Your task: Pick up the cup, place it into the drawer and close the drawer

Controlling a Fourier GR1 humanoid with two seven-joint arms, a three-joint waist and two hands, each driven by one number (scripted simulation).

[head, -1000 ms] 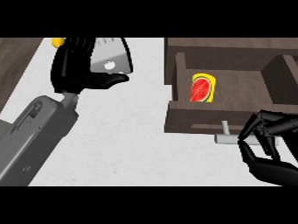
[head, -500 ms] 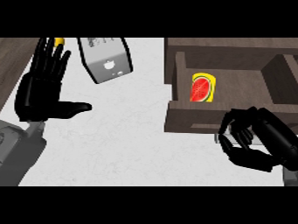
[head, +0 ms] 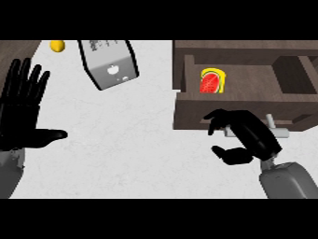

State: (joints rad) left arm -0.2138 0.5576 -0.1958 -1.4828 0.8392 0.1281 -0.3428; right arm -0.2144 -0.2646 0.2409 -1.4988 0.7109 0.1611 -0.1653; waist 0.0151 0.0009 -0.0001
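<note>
A red and yellow cup (head: 213,81) lies inside the open brown drawer (head: 189,109) at the upper right. My right hand (head: 247,135) is at the drawer's front panel with its fingers curled, holding nothing. It partly covers the pale handle (head: 280,133), which sticks out to its right. Far to the left, my left hand (head: 17,114) is held open with the fingers up and the thumb out, touching nothing.
A silver box-shaped appliance (head: 109,63) lies on the white counter (head: 134,154) at the top middle, with a small yellow object (head: 57,45) to its left. Dark wood flooring (head: 3,51) borders the counter at the upper left.
My left hand went from near the silver appliance to lower at the left. My right hand moved up and left, onto the drawer's front by the handle.
</note>
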